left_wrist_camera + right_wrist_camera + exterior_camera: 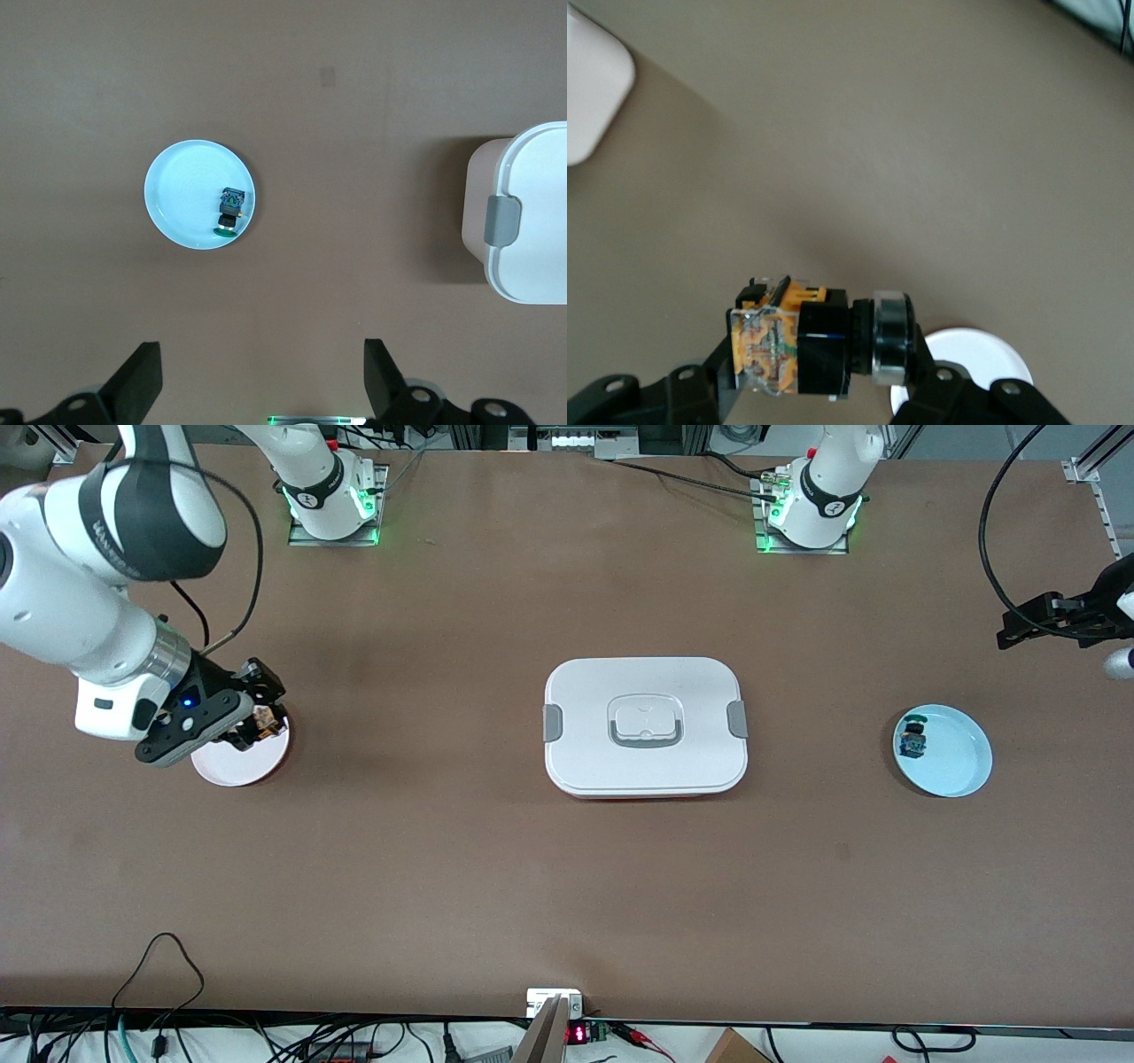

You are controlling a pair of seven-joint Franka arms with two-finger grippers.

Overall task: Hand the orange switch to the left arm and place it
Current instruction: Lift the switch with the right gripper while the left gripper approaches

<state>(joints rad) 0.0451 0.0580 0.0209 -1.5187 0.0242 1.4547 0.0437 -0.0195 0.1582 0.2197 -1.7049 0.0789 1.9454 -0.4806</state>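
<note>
Right tool [257,722] with orange switch [788,341] over brown table [443,868]

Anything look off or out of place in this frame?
Nothing stands out. The right gripper holds the orange switch above the white plate. The box sits closed and square mid-table. The blue switch lies in the light blue plate. The left gripper waits open above that end.

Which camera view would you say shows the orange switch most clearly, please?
The right wrist view: the orange switch fills the foreground, clamped in the right gripper. The front view shows only a speck of it over the white plate; the left wrist view misses it.
</note>
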